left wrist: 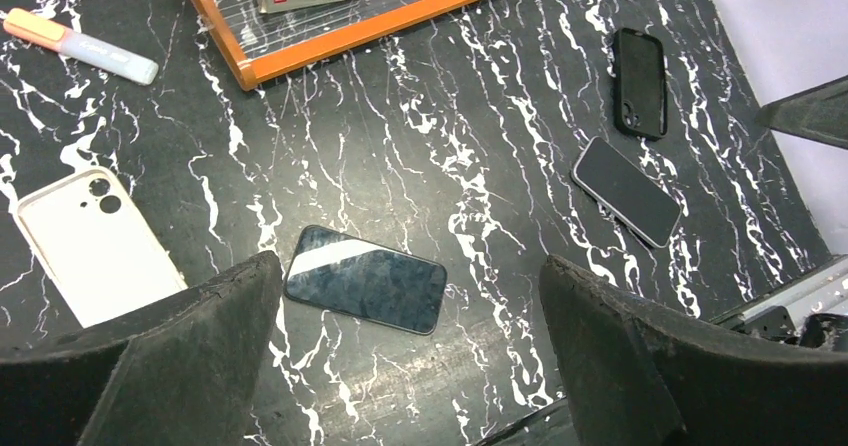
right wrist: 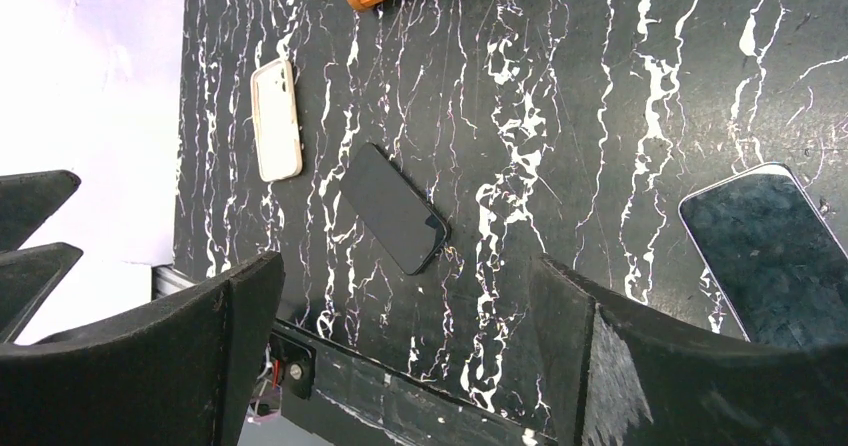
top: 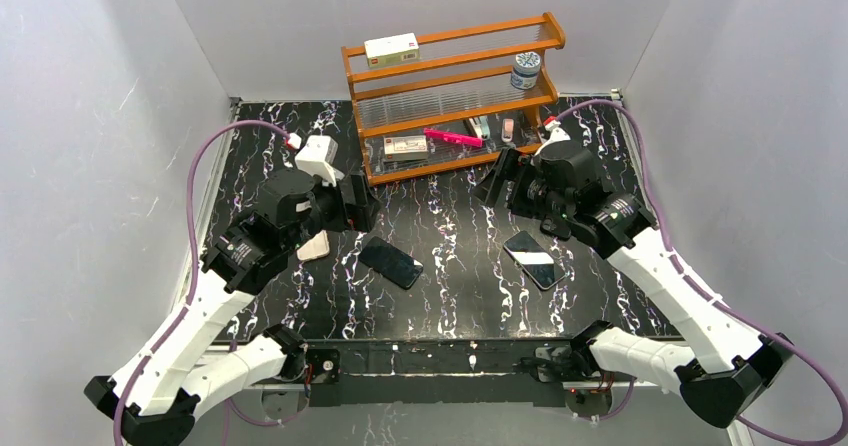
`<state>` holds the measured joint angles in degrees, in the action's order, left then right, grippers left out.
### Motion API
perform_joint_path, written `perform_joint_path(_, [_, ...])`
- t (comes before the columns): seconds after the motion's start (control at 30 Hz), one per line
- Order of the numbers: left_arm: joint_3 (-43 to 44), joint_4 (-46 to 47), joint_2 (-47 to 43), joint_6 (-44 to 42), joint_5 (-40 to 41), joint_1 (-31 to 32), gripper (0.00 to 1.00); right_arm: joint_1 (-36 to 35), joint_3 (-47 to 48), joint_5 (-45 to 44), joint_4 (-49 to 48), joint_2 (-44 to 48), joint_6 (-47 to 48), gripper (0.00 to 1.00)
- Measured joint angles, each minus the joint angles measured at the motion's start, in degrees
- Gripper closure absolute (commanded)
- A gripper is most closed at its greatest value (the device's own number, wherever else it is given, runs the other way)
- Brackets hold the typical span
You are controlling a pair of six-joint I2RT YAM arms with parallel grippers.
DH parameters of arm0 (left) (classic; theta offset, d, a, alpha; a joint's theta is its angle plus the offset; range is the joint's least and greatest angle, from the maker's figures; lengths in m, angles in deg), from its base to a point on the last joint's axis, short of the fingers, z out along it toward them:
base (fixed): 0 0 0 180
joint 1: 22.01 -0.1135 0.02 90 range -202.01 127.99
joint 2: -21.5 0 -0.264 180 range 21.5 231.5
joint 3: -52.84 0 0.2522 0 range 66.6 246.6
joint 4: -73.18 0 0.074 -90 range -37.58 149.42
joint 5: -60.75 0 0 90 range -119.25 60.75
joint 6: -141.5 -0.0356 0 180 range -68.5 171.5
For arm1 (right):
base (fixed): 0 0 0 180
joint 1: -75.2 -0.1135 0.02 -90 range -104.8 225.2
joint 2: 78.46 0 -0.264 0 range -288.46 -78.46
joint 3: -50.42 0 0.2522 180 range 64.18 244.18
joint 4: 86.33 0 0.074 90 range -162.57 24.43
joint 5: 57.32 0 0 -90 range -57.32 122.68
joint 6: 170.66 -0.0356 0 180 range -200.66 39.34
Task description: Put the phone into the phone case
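Observation:
The phone (top: 534,259), glossy dark with a thin pale rim, lies flat right of centre; it shows again as the phone (right wrist: 770,246) and the phone (left wrist: 625,191). The matte black phone case (left wrist: 640,81) with camera holes lies just beyond it in the left wrist view; in the top view the right arm partly hides it. My left gripper (top: 358,204) (left wrist: 408,271) hovers open above the table at the left, holding nothing. My right gripper (top: 500,181) (right wrist: 408,266) hovers open near the rack, also holding nothing.
A second dark phone (top: 390,262) (left wrist: 365,291) lies mid-table below my left gripper. A pale case (top: 314,246) (left wrist: 90,256) lies at the left, with a highlighter (left wrist: 80,46) nearby. An orange wooden rack (top: 450,96) with small items stands at the back.

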<state>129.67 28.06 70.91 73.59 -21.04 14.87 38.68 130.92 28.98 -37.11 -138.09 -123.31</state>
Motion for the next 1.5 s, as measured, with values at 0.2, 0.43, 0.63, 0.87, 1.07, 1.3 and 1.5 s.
perform_joint_path(0.2, [-2.1, -0.6, 0.4, 0.2, 2.8, 0.0, 0.02, 0.0, -0.8, -0.5, 0.0, -0.2, -0.1, 0.01])
perform_joint_path(0.43, [-2.7, -3.2, 7.5, 0.2, 4.0, 0.0, 0.02, 0.0, -4.6, -0.5, 0.0, 1.0, -0.5, 0.01])
perform_joint_path(0.63, [-3.7, -4.6, 13.1, 0.2, 6.9, 0.0, 0.02, 0.0, -5.7, -0.4, -0.1, 2.3, -0.5, 0.01])
perform_joint_path(0.87, [-3.6, -6.2, 25.3, -0.6, 10.3, -0.7, 0.05, 0.0, -8.4, 0.9, -1.2, 4.7, 0.2, 0.01])
perform_joint_path(1.07, [-3.8, -5.2, 30.8, -1.1, 8.5, -4.3, 0.11, 0.0, -9.4, 2.4, -1.9, 5.0, 0.8, 0.01])
perform_joint_path(1.3, [-6.8, -0.5, 32.9, -0.6, 0.6, -9.5, 0.13, 0.0, -12.5, 5.5, -3.2, 5.0, 0.9, 0.01])
perform_joint_path(1.5, [-12.1, 3.4, 33.0, 3.7, -5.9, -10.5, 0.2, 0.0, -14.3, 10.6, -6.6, 4.0, 1.5, 0.01])
